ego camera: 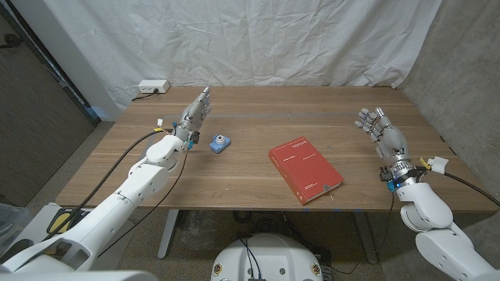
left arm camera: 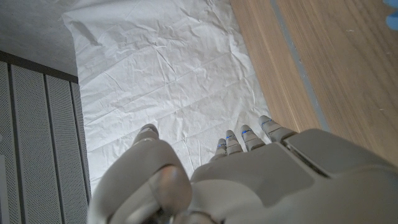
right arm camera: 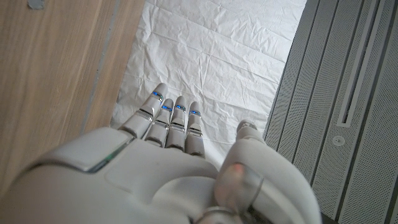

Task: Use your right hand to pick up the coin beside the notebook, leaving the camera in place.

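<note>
The coin cannot be made out in these pictures. The red notebook (ego camera: 306,170) lies flat near the table's (ego camera: 234,176) front edge, with the small blue camera (ego camera: 219,143) well apart on its left. The right hand (ego camera: 384,133) holds nothing, fingers apart, right of the notebook. The left hand (ego camera: 195,114) is spread beside the camera

The red notebook (ego camera: 305,169), at centre right of the head view, carries small pale lines of print on its cover, too small to read. No other text, label or number can be read anywhere.
</note>
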Robot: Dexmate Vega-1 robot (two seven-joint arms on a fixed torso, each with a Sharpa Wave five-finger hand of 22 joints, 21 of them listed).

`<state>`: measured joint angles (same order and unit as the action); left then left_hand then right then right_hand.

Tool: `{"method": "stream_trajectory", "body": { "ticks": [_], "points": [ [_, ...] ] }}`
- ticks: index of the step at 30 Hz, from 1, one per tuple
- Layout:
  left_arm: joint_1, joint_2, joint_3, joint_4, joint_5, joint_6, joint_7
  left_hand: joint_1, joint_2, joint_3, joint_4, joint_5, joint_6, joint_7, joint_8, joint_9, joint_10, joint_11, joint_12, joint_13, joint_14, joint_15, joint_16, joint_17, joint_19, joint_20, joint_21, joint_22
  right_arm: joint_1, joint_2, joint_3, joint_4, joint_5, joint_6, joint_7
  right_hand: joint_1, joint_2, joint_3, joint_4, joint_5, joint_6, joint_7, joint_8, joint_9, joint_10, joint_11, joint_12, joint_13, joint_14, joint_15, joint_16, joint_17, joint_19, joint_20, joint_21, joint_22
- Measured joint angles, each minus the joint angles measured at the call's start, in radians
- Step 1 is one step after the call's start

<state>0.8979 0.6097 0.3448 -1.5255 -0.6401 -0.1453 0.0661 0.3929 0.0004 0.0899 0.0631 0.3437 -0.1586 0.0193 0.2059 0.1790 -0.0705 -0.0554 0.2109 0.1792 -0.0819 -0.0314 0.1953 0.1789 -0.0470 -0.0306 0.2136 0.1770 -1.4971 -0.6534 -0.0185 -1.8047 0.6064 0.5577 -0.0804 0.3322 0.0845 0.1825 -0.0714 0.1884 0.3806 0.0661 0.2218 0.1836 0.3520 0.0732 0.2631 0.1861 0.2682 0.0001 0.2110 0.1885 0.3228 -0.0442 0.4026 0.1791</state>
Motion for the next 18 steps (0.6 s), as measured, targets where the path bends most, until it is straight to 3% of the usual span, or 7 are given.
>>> {"method": "stream_trajectory", "body": {
  "ticks": [18],
  "points": [
    [0.025, 0.016, -0.014, -0.056, 0.0, 0.027, 0.042, 0.004, 0.004, 0.0, 0.0, -0.004, 0.009, 0.009, 0.0, 0.0, 0.011, 0.0, 0.0, 0.0, 0.004, 0.004, 0.0, 0.0, 0.004, -0.004, 0.0, 0.0, -0.073, 0.021, 0.045, -0.038, -0.024, 0.021, 0.0, 0.013, 0.013, 0.01, -0.01, -0.004, 0.0, 0.0, -0.004, 0.0, 0.0, 0.0, -0.005, 0.0, 0.005, -0.005, 0.0, -0.003, 0.009, 0.001, 0.0, 0.0]
  ]
}}
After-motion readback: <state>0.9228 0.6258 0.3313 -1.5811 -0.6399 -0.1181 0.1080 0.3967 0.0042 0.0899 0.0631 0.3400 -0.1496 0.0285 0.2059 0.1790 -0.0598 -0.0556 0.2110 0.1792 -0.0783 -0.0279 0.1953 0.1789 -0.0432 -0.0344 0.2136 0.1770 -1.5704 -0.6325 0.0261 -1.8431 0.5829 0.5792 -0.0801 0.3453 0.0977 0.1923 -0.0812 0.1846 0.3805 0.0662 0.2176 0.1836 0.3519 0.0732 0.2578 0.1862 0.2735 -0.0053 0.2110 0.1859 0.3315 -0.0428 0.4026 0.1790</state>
